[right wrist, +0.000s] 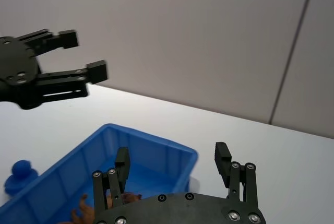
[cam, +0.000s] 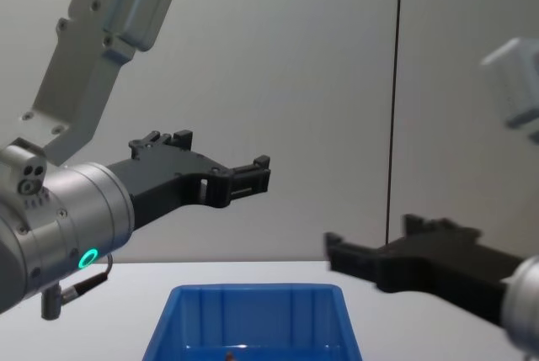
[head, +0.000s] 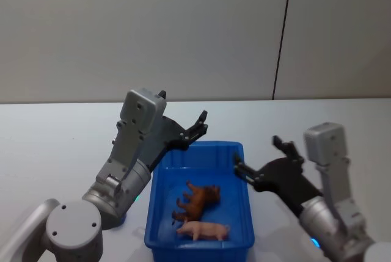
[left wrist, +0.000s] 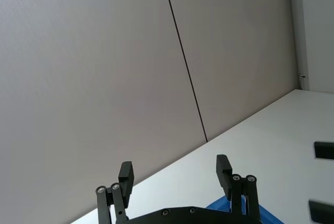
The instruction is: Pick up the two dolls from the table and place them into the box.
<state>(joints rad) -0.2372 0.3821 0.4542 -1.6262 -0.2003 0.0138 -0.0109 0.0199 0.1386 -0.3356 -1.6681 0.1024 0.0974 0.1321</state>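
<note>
**Hidden or unclear**
- Chest view: the box is cut off at the lower edge and so are almost all of the contents. The right gripper is blurred.
- Right wrist view: the brown doll shows in part, behind the gripper body. The pink doll cannot be made out here.
- Right wrist view: a small blue rounded item sits on the worktop just outside the box; what it is cannot be told.

**Container**
- Box: blue, at 6 o'clock on the white worktop.
- Brown doll: inside, about the middle of the floor, lying down.
- Pink doll: inside, at 6 o'clock from the brown doll, on its side by the near wall. The two are touching or nearly so.

**Grippers**
- Left gripper: raised above the box's 11 o'clock corner. Its fingers are spread wide with nothing between them.
- Right gripper: at 3 o'clock of the box, just past the rim. Its fingers are spread wide with nothing between them.
</note>
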